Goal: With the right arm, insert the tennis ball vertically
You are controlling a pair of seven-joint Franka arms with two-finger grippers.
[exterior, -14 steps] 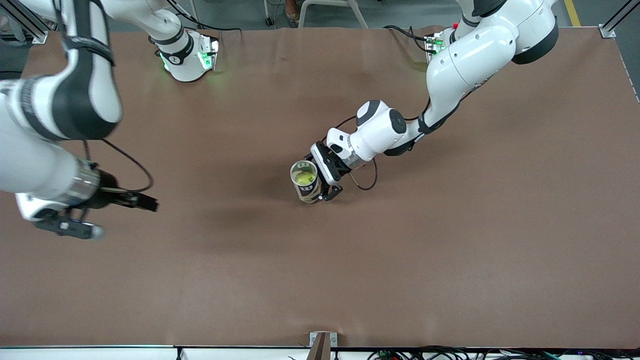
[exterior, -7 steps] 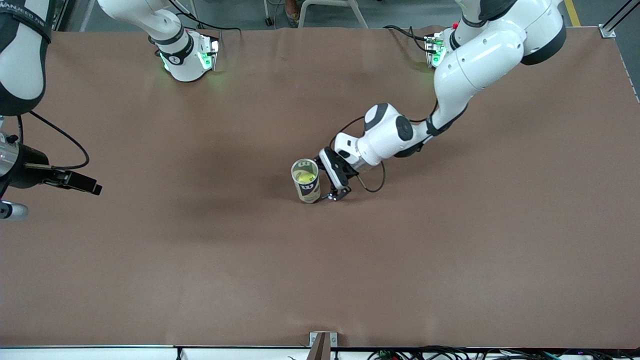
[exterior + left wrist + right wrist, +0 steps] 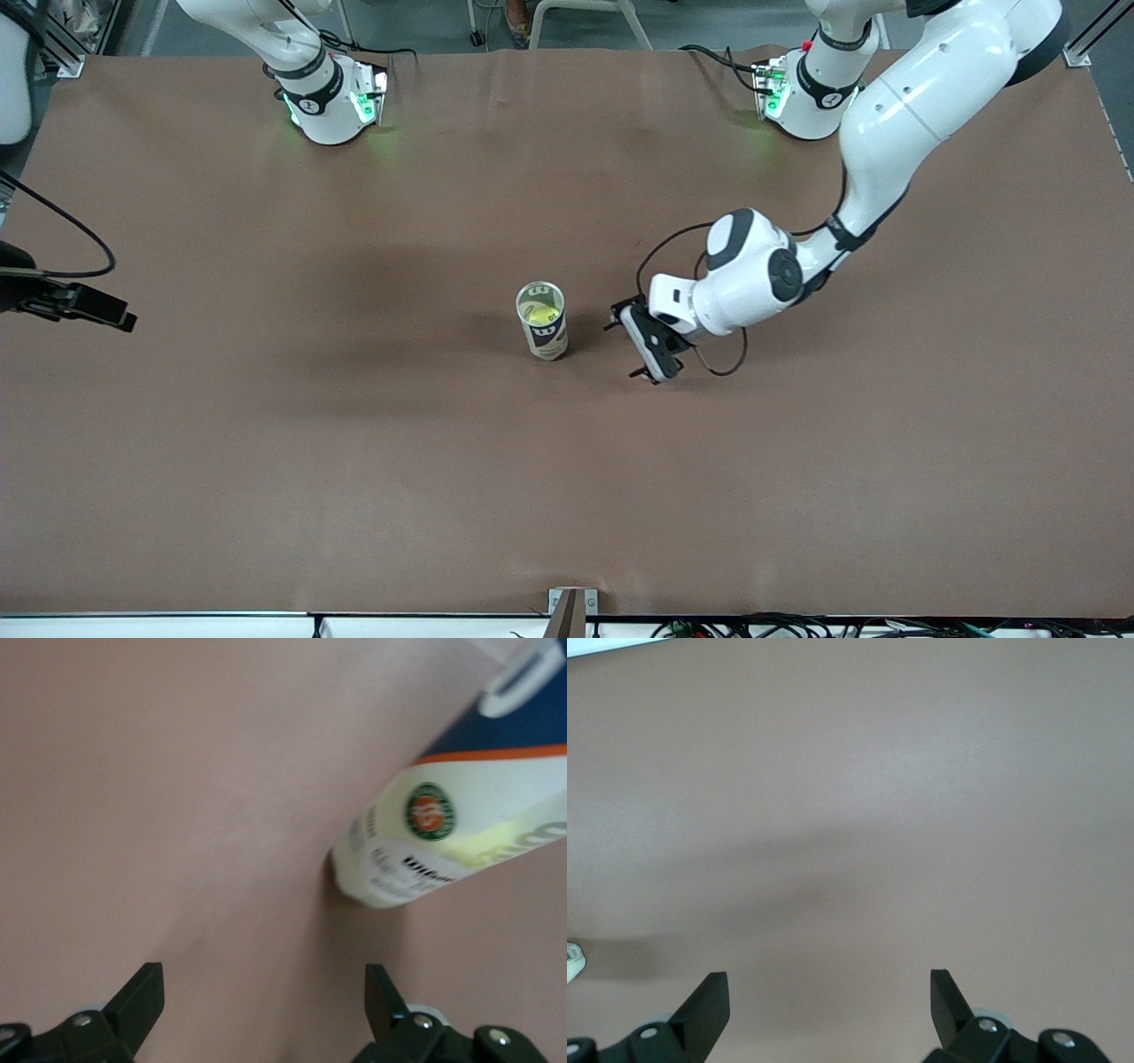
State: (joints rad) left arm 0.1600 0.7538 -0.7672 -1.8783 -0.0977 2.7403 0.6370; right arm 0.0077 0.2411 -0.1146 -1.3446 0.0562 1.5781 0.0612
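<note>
Fingers of the left gripper (image 3: 634,342) are spread wide and hold nothing; it has let go and backed away from the can (image 3: 542,320). The can stands upright mid-table with the tennis ball (image 3: 538,313) inside. The right gripper (image 3: 828,1001), spread wide too, has pulled off toward its table end.

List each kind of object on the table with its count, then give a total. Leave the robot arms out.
Tennis ball can: 1
Tennis ball, inside the can: 1
Total: 2
</note>
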